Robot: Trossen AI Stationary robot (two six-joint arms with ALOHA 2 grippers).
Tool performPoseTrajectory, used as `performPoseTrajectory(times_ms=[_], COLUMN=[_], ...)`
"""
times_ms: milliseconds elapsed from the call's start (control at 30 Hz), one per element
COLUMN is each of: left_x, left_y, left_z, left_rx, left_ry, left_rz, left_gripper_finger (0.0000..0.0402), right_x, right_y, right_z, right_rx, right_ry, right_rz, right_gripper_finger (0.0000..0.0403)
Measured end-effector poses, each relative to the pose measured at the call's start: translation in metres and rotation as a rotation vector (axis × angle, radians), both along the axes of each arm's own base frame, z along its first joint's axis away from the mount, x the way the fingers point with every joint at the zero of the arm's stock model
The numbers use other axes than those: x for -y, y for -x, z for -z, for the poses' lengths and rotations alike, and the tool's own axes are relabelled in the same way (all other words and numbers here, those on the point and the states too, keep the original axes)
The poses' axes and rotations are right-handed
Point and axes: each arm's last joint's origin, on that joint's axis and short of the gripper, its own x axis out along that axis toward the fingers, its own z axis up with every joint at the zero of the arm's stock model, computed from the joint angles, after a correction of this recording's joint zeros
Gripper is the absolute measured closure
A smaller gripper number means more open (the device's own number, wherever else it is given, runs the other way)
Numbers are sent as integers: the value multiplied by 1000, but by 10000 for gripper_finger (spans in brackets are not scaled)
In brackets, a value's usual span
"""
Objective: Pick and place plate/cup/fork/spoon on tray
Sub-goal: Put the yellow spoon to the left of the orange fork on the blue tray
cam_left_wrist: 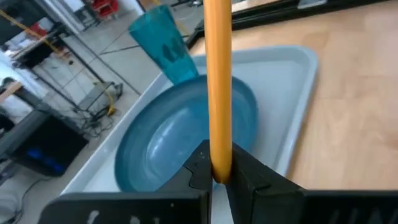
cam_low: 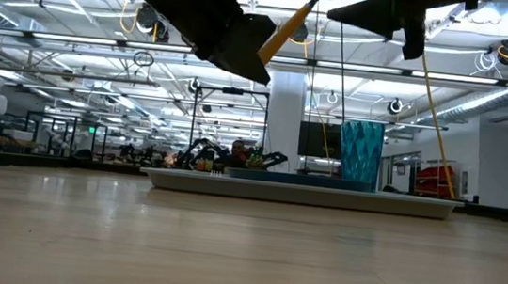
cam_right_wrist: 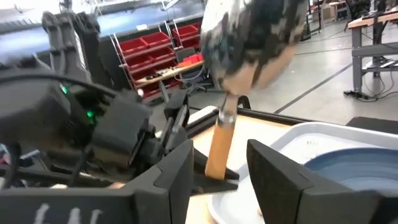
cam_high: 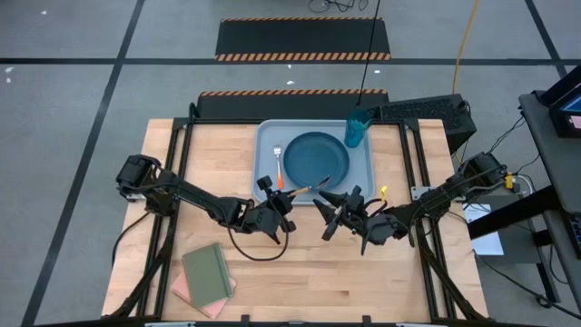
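Left gripper (cam_left_wrist: 219, 177) clenches the spoon (cam_left_wrist: 217, 87) handle above the tray (cam_left_wrist: 292, 106); right gripper (cam_right_wrist: 217, 165) spread.

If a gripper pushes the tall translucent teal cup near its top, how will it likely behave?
The tall translucent teal cup stands upright on the grey-blue tray's corner; being tall and narrow, it would probably tip rather than slide. It looks like thin plastic, so likely light. Its round wall may then let it roll.
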Motion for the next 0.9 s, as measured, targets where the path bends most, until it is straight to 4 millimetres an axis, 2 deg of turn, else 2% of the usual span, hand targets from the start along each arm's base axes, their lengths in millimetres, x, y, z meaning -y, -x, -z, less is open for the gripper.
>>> performPoseTrajectory(times_ms=[233, 667, 767, 900], left_x=[0, -5, -6, -11], left_y=[0, 0, 1, 0], left_z=[-3, -2, -3, -3], left_rx=[26, -6, -13, -18], left_ry=[-12, -73, -104, -111], left_rz=[-26, -67, -93, -106], left_gripper_finger=[379, 379, 379, 379], right_x=[11, 44, 51, 56], right_y=[-15, -40, -40, -41], right_z=[11, 23, 21, 17], right_rx=[15, 88, 92, 105], right_ry=[42, 134, 151, 187], right_rz=[53, -27, 0, 9], right_gripper_finger=[254, 256, 270, 309])
